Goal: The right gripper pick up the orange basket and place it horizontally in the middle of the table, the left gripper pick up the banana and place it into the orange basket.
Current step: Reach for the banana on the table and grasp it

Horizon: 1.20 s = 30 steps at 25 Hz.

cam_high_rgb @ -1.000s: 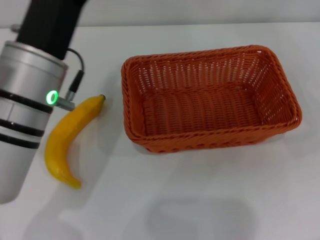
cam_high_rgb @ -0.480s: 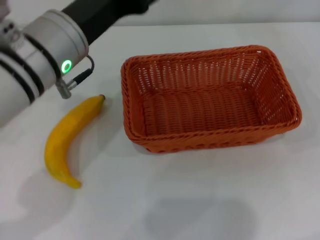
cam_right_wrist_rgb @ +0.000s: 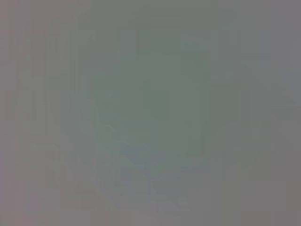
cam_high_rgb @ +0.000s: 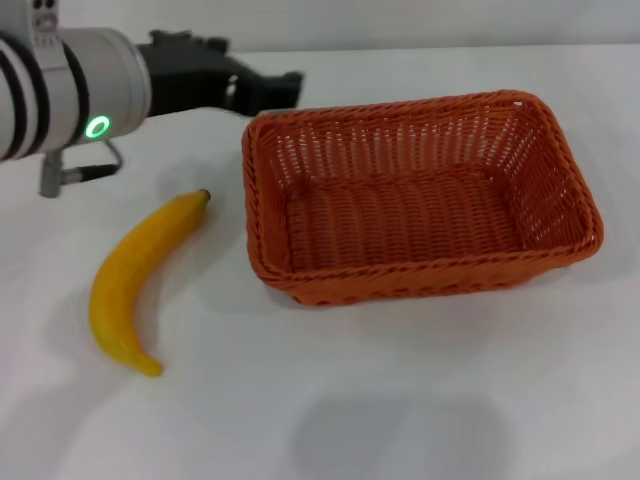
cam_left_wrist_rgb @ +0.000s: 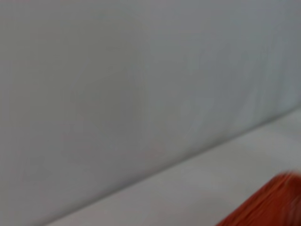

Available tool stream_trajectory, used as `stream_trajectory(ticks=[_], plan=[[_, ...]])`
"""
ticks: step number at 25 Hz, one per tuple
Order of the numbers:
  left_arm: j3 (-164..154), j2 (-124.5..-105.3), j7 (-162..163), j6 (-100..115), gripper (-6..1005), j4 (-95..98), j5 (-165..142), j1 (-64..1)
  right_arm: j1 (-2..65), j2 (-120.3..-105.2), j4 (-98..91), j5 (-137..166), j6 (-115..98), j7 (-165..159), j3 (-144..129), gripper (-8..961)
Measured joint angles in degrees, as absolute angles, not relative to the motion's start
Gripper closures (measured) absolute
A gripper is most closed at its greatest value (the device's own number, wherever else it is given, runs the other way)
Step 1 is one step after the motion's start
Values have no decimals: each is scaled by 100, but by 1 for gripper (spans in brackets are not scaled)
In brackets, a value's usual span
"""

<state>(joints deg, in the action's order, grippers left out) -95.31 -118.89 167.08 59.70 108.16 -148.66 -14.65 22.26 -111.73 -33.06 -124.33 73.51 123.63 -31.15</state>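
Note:
The orange basket (cam_high_rgb: 420, 283) sits lengthwise across the middle of the white table (cam_high_rgb: 400, 410), empty. To its left the banana (cam_high_rgb: 135, 280) lies flat on the table, its dark tip pointing toward the basket. My left gripper (cam_high_rgb: 285, 88) hangs above the table at the back left, on a silver arm with a green ring light (cam_high_rgb: 97, 127). It points sideways at the basket's rear left corner and holds nothing. A corner of the basket (cam_left_wrist_rgb: 275, 202) shows in the left wrist view. The right gripper is out of view; the right wrist view is plain grey.
A pale wall (cam_left_wrist_rgb: 141, 70) runs along the table's far edge. Bare tabletop lies in front of the basket and the banana.
The left arm has swung from upright beside the banana to lying level at the back left, its gripper now pointing at the basket. Banana and basket have not moved.

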Motion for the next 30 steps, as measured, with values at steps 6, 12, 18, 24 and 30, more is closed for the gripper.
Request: stream_trajectory(ticks=[6, 12, 18, 24, 30], plan=[[-9398, -11891, 17170, 7246, 212, 10737, -16205, -2040, 2375, -11157, -3149, -12361, 7202, 12362, -3120, 106], [-9441, -11879, 17122, 7899, 213, 10739, -16224, -2377, 2403, -11144, -3123, -12356, 7082, 12347, -3122, 106], [-9601, -11868, 17148, 8390, 214, 10574, -16238, -2665, 2454, -11155, -3116, -12294, 6845, 12345, -3146, 106], [-9563, -11867, 17170, 8964, 215, 11169, -16241, -2680, 2446, -11142, -3110, -12293, 6719, 12317, -3147, 106], [-9683, -11912, 17236, 9475, 216, 11544, -16235, -2507, 2425, -11090, -3111, -12234, 6509, 12140, -3145, 106]])
